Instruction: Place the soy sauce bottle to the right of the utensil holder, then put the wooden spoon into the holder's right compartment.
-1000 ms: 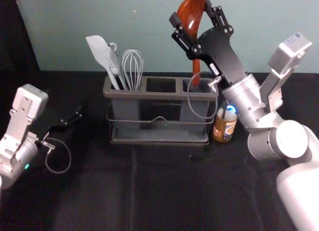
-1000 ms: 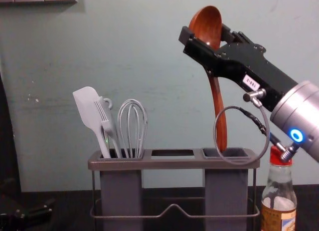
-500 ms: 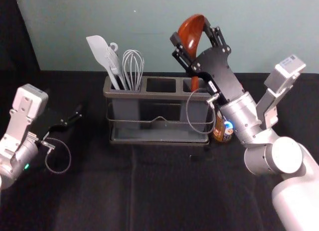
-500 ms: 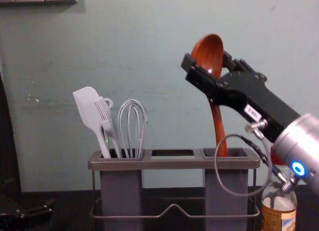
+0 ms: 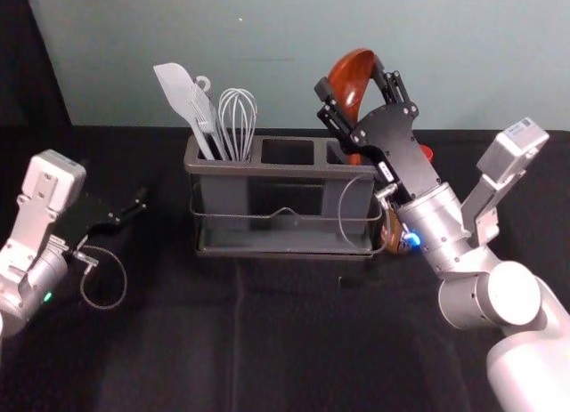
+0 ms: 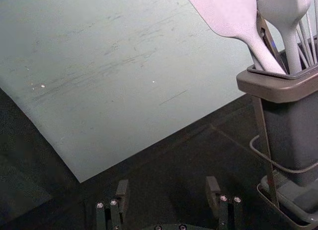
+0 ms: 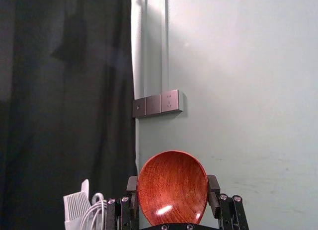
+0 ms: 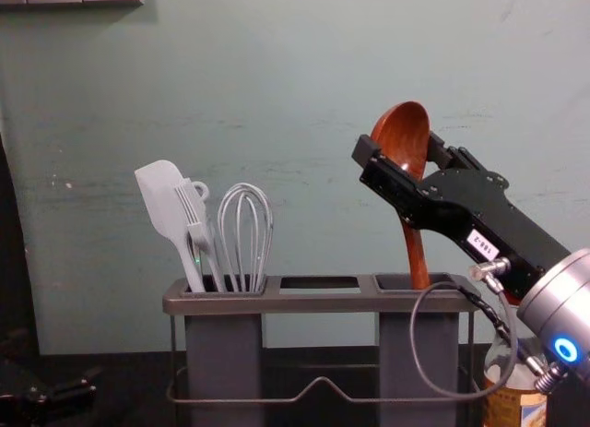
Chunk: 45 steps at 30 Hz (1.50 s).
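Right gripper [image 8: 401,152] jaws pinched the reddish wooden spoon [image 8: 402,132], handle in the right compartment of the grey plastic holder [image 8: 318,303]. Near its right edge stood the clear glass bottle [image 8: 513,410]; past its left, the left gripper [image 5: 116,218] gaped.

A reddish-brown wooden spoon [image 8: 403,139] with streaked grain, white spatula [image 8: 164,196], grey-brown holder [image 8: 304,302], pale green wall [image 8: 304,77] and black desk [image 5: 178,341].
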Available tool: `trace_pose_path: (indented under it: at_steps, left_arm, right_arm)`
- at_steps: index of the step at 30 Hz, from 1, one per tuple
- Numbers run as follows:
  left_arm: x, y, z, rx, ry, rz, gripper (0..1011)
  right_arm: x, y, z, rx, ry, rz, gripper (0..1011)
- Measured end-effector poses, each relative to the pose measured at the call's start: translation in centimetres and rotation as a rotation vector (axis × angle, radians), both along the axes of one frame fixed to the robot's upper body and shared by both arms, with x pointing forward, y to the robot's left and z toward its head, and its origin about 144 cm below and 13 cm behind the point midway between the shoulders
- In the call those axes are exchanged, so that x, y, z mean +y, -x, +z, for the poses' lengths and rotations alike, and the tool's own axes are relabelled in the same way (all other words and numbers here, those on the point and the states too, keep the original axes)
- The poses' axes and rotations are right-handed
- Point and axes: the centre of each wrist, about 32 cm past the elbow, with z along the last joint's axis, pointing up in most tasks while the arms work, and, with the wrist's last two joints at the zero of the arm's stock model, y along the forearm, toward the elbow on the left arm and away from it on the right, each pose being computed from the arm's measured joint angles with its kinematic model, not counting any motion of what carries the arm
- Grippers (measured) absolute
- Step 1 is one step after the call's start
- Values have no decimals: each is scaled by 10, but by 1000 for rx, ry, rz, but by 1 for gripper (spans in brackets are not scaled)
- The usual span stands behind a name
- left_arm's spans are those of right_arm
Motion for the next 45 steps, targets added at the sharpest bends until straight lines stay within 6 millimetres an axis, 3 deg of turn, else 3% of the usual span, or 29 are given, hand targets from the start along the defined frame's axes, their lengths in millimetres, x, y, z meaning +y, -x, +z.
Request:
trace_pose_path:
  at_steps: [19,26,38,45]
  left_arm:
    - [0,0,0,0,0,0,1000]
    - [0,0,0,0,0,0,1000]
    - [0,0,0,0,0,0,1000]
    - [0,0,0,0,0,0,1000]
  right_arm:
    - [3,2,-6,11,8,18,838]
    - [4,2,-6,9,6,15,1002]
    - [4,2,-7,11,-7,2,1002]
    - [5,2,10,-42,-11,-4,1002]
